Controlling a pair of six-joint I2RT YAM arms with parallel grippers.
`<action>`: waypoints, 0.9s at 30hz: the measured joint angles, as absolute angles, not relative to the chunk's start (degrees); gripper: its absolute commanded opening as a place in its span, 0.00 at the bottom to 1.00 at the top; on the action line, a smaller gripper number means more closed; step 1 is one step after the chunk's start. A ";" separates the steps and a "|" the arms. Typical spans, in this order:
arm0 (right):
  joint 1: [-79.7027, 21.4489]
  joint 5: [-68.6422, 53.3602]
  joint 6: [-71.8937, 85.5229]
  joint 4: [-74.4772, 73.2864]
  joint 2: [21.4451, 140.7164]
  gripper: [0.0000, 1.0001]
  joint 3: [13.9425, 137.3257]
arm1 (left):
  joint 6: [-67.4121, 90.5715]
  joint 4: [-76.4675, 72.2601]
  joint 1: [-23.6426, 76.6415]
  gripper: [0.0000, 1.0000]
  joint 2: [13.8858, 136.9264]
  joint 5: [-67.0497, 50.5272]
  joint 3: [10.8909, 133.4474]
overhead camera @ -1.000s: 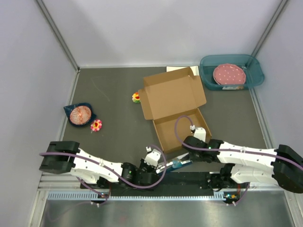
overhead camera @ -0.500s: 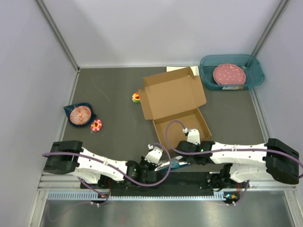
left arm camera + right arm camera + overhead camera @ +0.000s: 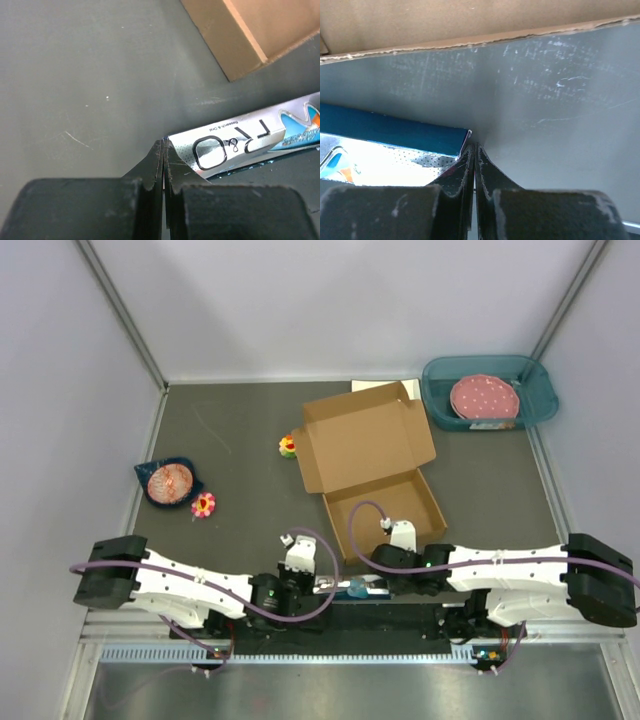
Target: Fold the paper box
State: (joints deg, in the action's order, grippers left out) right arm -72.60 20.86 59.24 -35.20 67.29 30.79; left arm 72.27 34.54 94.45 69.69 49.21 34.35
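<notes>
The paper box (image 3: pixel 365 445) is sitting open a bit right of the middle of the dark table (image 3: pixel 240 440). Its lid is laid flat toward the back wall, side flaps sticking up, and the shallow tray half faces the arms, so not folded shut yet. Just in front of the tray's near edge there's a small silver-and-blue carton (image 3: pixel 350 588) lying on its side, apart from the cardboard. Both arms are tucked in low around it. The left gripper (image 3: pixel 322 587) points at its left end and the right gripper (image 3: pixel 368 583) at its right end. On both wrist cams the fingers are pressed fully together with nothing visibly between them, tips right at a corner of the carton. Can't tell if they're actually touching it. Further out, a little flower toy (image 3: pixel 288 446) sits just left of the lid, and another flower (image 3: pixel 203 505) lies next to a dark blue dish (image 3: pixel 168 483) over on the left. A teal tub (image 3: pixel 535 390) with a pink spotted plate (image 3: pixel 484 398) in it is in the back right corner.
</notes>
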 measured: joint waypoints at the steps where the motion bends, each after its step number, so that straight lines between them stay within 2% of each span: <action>1: -72.62 20.47 59.40 -34.89 67.29 0.00 30.79 | 73.56 35.27 94.35 0.00 69.49 49.43 34.35; 9: -73.12 17.96 60.71 -31.05 67.09 0.00 30.74 | 92.16 51.83 94.26 0.00 67.79 51.11 35.05; 16: -73.14 17.93 60.75 -30.85 66.78 0.00 30.74 | 101.93 62.13 94.26 0.00 60.36 52.49 34.37; 21: -73.14 17.93 60.73 -30.85 66.78 0.00 30.74 | 101.06 60.86 94.26 0.00 59.09 51.64 32.32; 27: -73.14 17.96 60.71 -30.85 66.78 0.00 30.74 | 97.67 52.12 94.26 0.00 59.88 46.24 26.63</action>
